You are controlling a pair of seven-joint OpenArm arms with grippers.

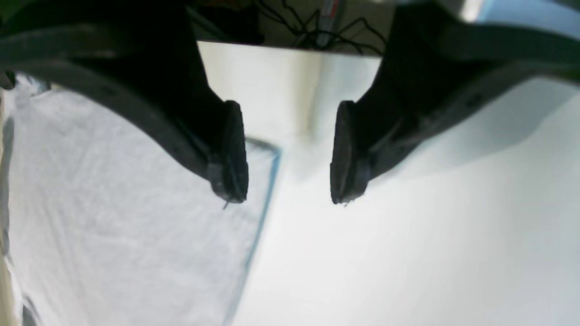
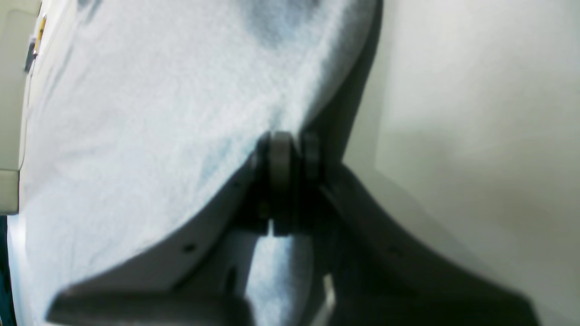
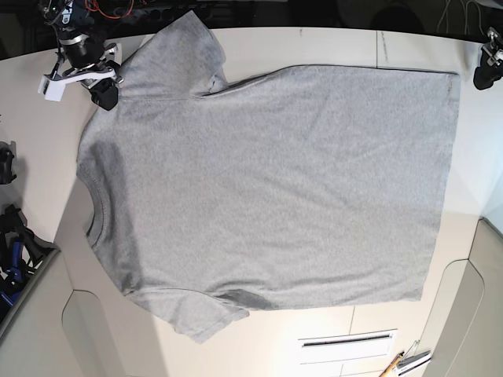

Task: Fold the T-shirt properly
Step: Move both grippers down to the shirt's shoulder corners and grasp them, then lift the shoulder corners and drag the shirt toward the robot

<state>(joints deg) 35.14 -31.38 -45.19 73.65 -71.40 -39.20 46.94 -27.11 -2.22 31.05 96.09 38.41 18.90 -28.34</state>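
The T-shirt (image 3: 267,188) lay spread flat and plain side up on the white table (image 3: 330,47), its long axis running across the base view, collar at that view's left and hem at its right. The right gripper (image 3: 104,93) pinched the shoulder fabric beside the collar, jaws clamped on cloth. The left gripper (image 1: 289,151) hung wide and empty just beyond the far hem corner, the shirt's edge beside one pad. No lettering showed; the wrist views were blurred.
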